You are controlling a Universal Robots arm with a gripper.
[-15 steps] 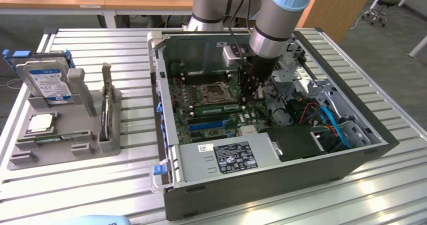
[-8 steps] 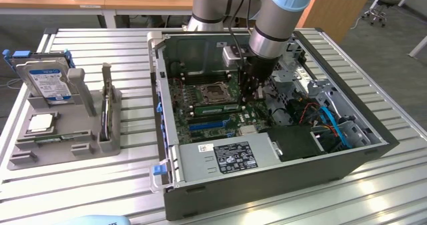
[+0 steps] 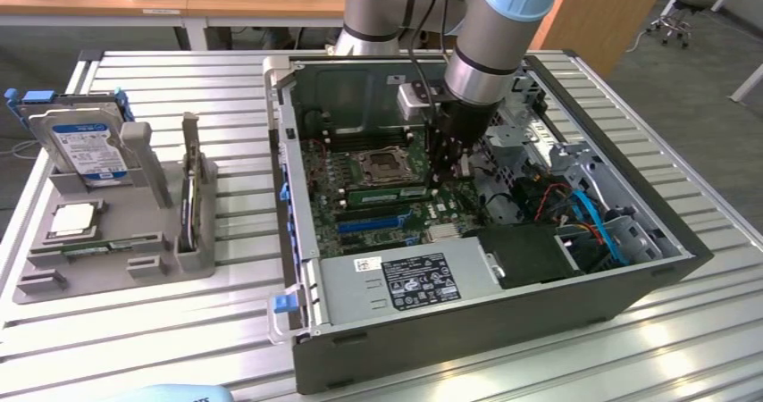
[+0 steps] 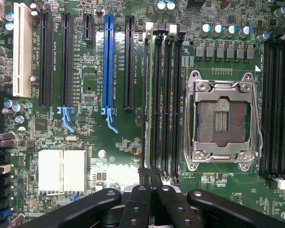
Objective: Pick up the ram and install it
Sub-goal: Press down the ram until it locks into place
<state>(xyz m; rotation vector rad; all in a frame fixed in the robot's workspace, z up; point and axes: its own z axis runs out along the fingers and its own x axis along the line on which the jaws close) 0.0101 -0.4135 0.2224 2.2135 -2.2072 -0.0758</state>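
Power supply: the grey box with a black label [image 3: 406, 281] sits at the near edge of the open computer case [image 3: 667, 272], which lies on its side on the slatted tabletop [image 3: 143, 339].
Holder: a grey tray [image 3: 36, 286] stands on the tabletop toward the exterior view's left, well apart from the case; it carries a square silver processor chip [image 3: 74, 219], a green stick [image 3: 102, 247] lying just in front of that chip, and an upright hard drive with a blue label [image 3: 86, 147] behind.
Motherboard: green, with a blue expansion slot [image 4: 108, 61], black slots beside it, and an empty processor socket [image 4: 222, 121] in a silver frame.
Hand: the hand [image 4: 150, 176] is clenched, fingers pressed together, pointing down into the case beside the socket.
Ram: the ram [image 4: 147, 99] stands on edge in the bank of black memory slots just beside the socket; the hand's tips meet at its end, though a firm grasp cannot be told.
Arm: the silver and pale blue arm [image 3: 495, 36] comes down from the far side into the case.
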